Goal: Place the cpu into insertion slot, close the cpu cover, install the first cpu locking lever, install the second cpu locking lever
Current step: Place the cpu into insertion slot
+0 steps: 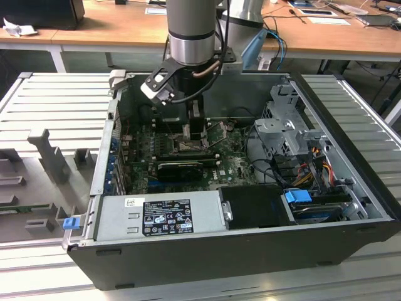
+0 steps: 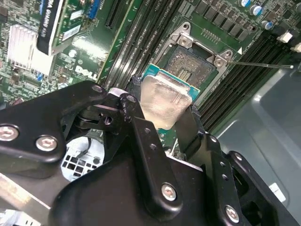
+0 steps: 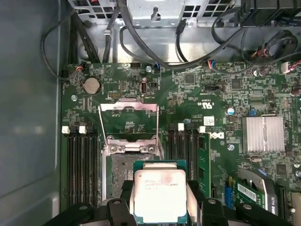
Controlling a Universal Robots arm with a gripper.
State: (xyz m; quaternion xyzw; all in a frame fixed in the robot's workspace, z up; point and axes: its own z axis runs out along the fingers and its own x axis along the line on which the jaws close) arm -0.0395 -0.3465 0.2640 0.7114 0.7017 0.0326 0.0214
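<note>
i see an open black computer case point(image 1: 188, 263) lying on a grey slatted surface point(image 1: 56, 100). inside it, a silver power supply point(image 1: 163, 216) sits along the near wall, and a metal drive cage point(image 1: 285, 128) stands toward the exterior view's right. in the first wrist view, a coin battery point(image 3: 91, 85) and a finned heatsink point(image 3: 262, 133) sit on the green motherboard point(image 3: 188, 99).

Faint print lines cross the dull silver-grey top of the small flat square cpu point(image 3: 160, 188) clamped in the black pincer point(image 3: 160, 202), too fine to read. Just beside the pincer, the green motherboard point(image 3: 188, 94) carries a white logo point(image 3: 215, 136) and a small white sticker point(image 3: 209, 121). Well apart from it, the long silver-grey power supply box point(image 1: 119, 216) bears a black-and-white label point(image 1: 167, 217), its print illegible.
</note>
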